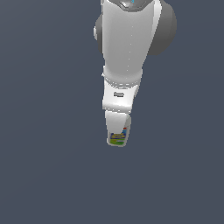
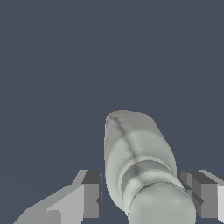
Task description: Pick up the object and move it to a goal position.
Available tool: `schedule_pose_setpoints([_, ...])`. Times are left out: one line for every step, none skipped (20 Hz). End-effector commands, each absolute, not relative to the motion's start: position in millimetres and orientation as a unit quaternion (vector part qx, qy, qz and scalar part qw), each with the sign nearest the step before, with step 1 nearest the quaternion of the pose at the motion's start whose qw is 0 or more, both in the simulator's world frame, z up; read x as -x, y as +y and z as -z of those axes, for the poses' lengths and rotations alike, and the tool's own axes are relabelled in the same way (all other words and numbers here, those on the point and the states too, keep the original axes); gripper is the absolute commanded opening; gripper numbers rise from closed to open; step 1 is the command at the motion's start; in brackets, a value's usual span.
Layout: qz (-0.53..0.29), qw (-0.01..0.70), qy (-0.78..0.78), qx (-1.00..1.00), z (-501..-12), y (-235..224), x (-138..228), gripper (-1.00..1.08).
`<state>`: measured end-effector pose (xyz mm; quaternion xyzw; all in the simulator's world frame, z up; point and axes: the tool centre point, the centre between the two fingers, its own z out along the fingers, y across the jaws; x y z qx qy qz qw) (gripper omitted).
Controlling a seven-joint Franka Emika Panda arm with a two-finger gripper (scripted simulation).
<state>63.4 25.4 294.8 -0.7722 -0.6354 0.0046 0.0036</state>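
A bare simulated scene, not a real room: flat slate-grey ground [image 1: 48,175] fills both views, smoothly rendered.

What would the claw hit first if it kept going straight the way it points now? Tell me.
The bottle. It already stands between the open claw's fingers, with gaps on both sides, so going straight on would likely bring the palm onto its cap, though depth is hard to judge.
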Motion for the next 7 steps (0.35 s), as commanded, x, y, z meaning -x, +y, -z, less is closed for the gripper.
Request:
schedule_pose_setpoints([0.0, 0.0, -0.635, 0.773, -312.4, 32.7, -63.4, -1.0])
schedule_pose_setpoints([0.0, 0.0, -0.635, 0.773, -315.0, 34.5, -63.2, -1.0])
schedule_pose_setpoints([0.0, 0.0, -0.635, 0.773, -316.7, 35.7, -63.2, -1.0])
schedule_pose_setpoints([0.0, 0.0, -0.635, 0.773, -317.8, 36.5, -63.4, -1.0])
schedule_pose_setpoints([0.0, 0.0, -0.635, 0.773, -318.2, 36.9, -63.8, -1.0])
schedule_pose_setpoints([0.0, 0.0, -0.635, 0.773, -318.0, 36.8, -64.2, -1.0])
schedule_pose_setpoints([0.0, 0.0, -0.635, 0.773, -317.8, 36.8, -64.3, -1.0])
